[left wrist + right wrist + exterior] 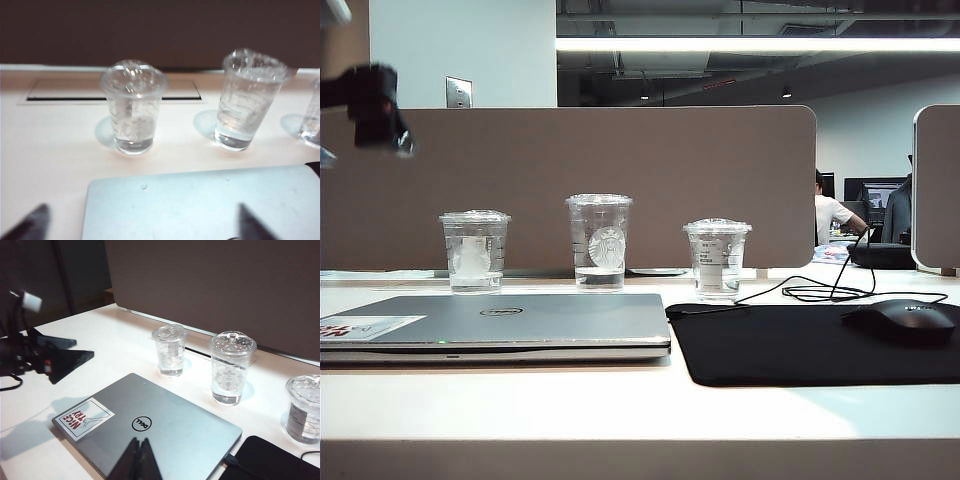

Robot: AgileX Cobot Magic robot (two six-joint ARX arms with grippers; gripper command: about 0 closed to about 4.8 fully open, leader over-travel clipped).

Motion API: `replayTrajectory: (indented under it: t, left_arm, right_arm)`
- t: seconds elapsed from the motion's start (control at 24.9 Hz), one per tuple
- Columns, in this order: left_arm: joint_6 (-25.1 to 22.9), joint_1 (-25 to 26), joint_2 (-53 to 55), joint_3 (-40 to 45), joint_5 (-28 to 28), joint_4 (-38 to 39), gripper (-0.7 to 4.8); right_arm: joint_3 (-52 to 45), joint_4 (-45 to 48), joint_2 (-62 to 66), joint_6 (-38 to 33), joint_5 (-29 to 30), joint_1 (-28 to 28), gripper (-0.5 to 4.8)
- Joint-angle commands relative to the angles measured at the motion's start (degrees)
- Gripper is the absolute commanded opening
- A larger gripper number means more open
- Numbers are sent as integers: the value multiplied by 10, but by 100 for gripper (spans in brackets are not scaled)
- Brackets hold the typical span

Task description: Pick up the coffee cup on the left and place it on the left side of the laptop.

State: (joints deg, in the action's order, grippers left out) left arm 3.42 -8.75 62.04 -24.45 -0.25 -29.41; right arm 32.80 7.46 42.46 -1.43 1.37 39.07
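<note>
The coffee cup (474,250), short and clear with a flat lid, stands upright on the table behind the laptop's left end. It also shows in the left wrist view (132,107) and the right wrist view (170,350). The silver Dell laptop (495,325) lies closed in front of it. My left gripper (142,207) is open wide above the laptop's corner (200,205), short of the cup, with nothing between its fingers. In the exterior view it is a dark blur (375,100) high at the left. My right gripper (140,440) is held level and shut, short of the laptop, empty.
A taller Starbucks cup (599,242) and a short labelled cup (717,258) stand to the right of the coffee cup. A black mouse pad (810,345) with a mouse (905,320) and its cable lies right of the laptop. A brown partition runs behind the cups.
</note>
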Motion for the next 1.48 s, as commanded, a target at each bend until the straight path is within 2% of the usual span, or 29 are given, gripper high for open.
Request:
replayTrajectory:
  t: [0.04, 0.32, 0.6, 0.76, 1.08, 1.28, 1.48]
  left_arm:
    - [12, -10, 61, -24, -13, -66, 479]
    - [28, -26, 213, -91, -36, -136, 479]
    - [32, -26, 360, -189, -37, -162, 479]
    - [43, -26, 433, -238, -62, -188, 479]
    - [43, -26, 530, -311, -77, -233, 479]
    - [44, -26, 568, -344, -116, -235, 479]
    - [50, -26, 610, -394, -117, -242, 479]
  right_arm:
    - [4, 7, 0, 2, -2, 0, -4]
    - [3, -12, -1, 2, -2, 0, -4]
    - [3, -12, 2, 2, -2, 1, -4]
    - [3, -13, 3, 2, -2, 0, -4]
    - [3, -13, 2, 2, -1, 0, -4]
    - [3, -13, 2, 2, -1, 0, -4]
    - [3, -12, 2, 2, 1, 0, -4]
